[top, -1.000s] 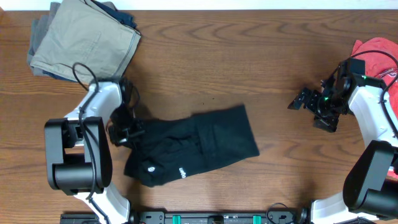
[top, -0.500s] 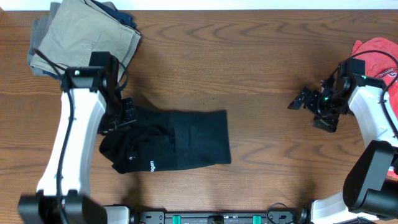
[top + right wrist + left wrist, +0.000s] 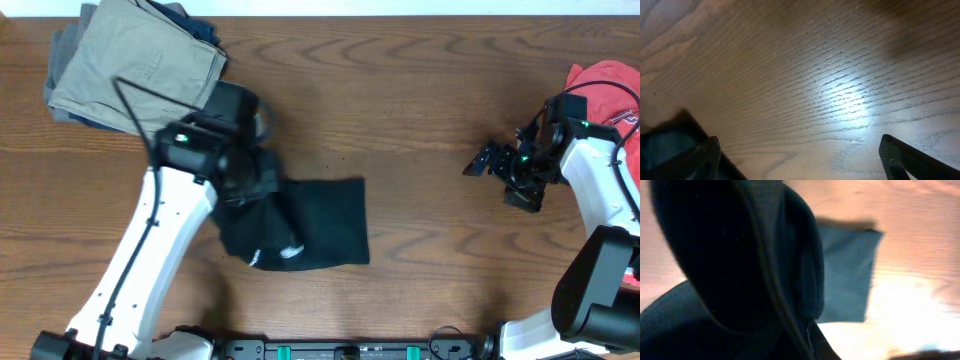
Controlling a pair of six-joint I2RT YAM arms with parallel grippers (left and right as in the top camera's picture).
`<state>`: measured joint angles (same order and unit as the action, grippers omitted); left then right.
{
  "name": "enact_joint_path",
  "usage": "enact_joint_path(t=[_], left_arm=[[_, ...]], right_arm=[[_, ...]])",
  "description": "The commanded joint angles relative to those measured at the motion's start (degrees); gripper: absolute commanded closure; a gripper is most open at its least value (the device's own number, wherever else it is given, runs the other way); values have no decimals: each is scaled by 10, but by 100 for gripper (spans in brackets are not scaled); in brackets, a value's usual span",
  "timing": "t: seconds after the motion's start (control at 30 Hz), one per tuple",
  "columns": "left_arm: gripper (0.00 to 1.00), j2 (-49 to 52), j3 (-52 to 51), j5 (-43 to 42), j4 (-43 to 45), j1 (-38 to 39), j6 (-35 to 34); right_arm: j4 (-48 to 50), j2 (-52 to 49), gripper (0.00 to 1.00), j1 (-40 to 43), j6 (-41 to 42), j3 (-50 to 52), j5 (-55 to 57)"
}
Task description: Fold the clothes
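Clothes [image 3: 325, 220]: lying on desk [image 3: 420, 100] below-right of trousers [image 3: 130, 65]. I am pinching its raised edge in closed left fingers [image 3: 250, 172]; right fingers [image 3: 487, 160] gaping, empty. Am aiming edge onto edge, slack-free.

The tabletop [image 3: 420, 90] is brown wood with visible grain, smooth enough to throw back a pale glare. The clothes [image 3: 325, 220] are soft matt black cloth, the khaki trousers [image 3: 130, 65] are matt woven cloth, and the left arm [image 3: 140, 260] has a smooth white casing.

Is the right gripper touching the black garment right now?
No, the right gripper hangs open over the table, well apart from the black garment.
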<state>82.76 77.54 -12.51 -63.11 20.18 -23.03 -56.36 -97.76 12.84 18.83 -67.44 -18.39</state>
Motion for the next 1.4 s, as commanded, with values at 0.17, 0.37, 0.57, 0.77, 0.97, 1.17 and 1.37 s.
enact_joint_path(t=[0.17, 0.37, 0.57, 0.77, 0.97, 1.17, 1.37], left_arm=[[94, 60, 3, -14, 52, 115, -84], [94, 130, 3, -14, 86, 175, -107], [94, 193, 3, -14, 114, 219, -119], [94, 228, 3, -14, 127, 243, -133], [42, 233, 3, -23, 124, 243, -133], [38, 227, 15, -69, 95, 243, -122], [38, 184, 43, -96, 56, 243, -90]], right_arm=[[0, 11, 1, 2, -7, -8, 0], [0, 11, 1, 2, -7, -8, 0], [0, 11, 1, 2, -7, -8, 0], [0, 11, 1, 2, -7, -8, 0], [0, 11, 1, 2, -7, -8, 0], [0, 11, 1, 2, -7, -8, 0], [0, 11, 1, 2, -7, -8, 0]])
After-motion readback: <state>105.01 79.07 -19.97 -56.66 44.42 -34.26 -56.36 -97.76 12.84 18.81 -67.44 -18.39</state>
